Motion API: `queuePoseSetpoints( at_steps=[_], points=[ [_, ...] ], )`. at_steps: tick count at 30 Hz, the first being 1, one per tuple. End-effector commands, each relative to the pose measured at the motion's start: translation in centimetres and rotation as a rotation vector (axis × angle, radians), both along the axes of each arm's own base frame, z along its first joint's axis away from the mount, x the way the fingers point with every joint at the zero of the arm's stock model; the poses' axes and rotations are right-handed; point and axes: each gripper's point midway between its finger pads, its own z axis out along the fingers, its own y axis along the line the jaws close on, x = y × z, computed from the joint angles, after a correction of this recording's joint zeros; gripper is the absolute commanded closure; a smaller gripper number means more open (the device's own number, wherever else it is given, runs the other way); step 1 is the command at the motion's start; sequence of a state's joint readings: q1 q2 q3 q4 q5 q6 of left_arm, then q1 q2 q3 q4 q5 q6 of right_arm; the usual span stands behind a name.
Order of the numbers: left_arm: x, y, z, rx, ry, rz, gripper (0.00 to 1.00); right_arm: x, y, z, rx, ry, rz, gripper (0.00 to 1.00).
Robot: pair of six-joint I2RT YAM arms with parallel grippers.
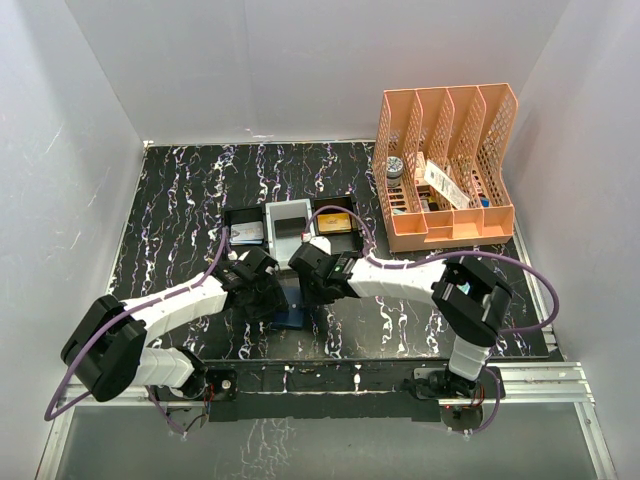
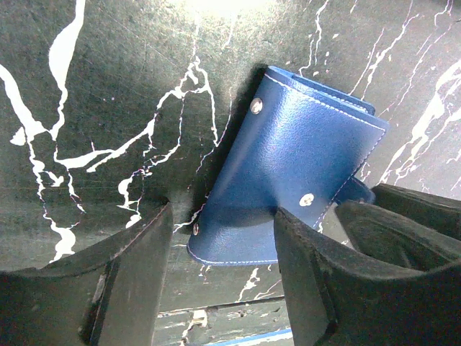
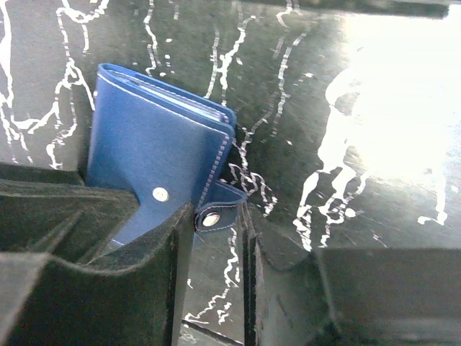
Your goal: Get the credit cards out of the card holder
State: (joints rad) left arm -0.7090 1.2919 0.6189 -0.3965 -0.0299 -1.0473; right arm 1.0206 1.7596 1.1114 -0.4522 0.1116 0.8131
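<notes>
The dark blue card holder (image 1: pixel 294 308) lies folded on the black marbled table between my two grippers. In the left wrist view the card holder (image 2: pixel 288 158) has its lower edge in the gap of my open left gripper (image 2: pixel 220 288), with the right finger (image 2: pixel 317 281) over one corner. In the right wrist view the card holder (image 3: pixel 151 144) has its unsnapped snap tab (image 3: pixel 211 218) filling the narrow gap of my right gripper (image 3: pixel 216 238), touching both fingertips. A thin pale edge (image 3: pixel 184 102) shows between its layers. The credit cards are otherwise hidden inside.
A black-and-white compartment tray (image 1: pixel 290 213) stands just behind the grippers, with a tan-gold block (image 1: pixel 333 222) in its right cell. An orange mesh file organizer (image 1: pixel 445 165) with small items stands at the back right. The table's front edge (image 1: pixel 350 362) is close below the card holder.
</notes>
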Motion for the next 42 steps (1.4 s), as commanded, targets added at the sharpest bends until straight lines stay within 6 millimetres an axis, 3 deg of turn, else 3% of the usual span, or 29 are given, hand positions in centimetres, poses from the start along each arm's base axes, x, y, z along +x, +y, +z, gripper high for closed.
queuePoseSetpoints(
  at_steps=[1,7,15,24,33,36,42],
  points=[
    [-1.4,1.6,-0.7,0.062,0.041,-0.010,0.44,1.3,-2.1,2.6,-0.053,-0.066,-0.070,0.71],
    [-1.0,1.3,-0.3,0.047,0.017,-0.024,0.42,1.2,-2.4,2.6,-0.046,-0.053,-0.088,0.68],
    [-1.0,1.2,-0.1,0.047,0.016,-0.031,0.42,0.8,-0.8,3.4,0.105,0.017,-0.065,0.72],
    [-0.8,1.0,0.2,0.035,0.007,-0.037,0.42,0.6,-0.9,2.0,0.149,0.091,-0.073,0.81],
    [-0.7,0.8,0.4,0.025,0.002,-0.041,0.43,0.1,-0.6,0.9,0.162,0.127,-0.063,0.84],
    [-0.7,0.8,0.6,0.021,-0.002,-0.041,0.43,0.3,-0.8,0.7,0.152,0.120,-0.071,0.91],
    [-0.5,0.8,1.1,0.017,-0.019,-0.036,0.43,0.4,-1.3,0.6,0.120,0.108,-0.066,0.92]
  ],
)
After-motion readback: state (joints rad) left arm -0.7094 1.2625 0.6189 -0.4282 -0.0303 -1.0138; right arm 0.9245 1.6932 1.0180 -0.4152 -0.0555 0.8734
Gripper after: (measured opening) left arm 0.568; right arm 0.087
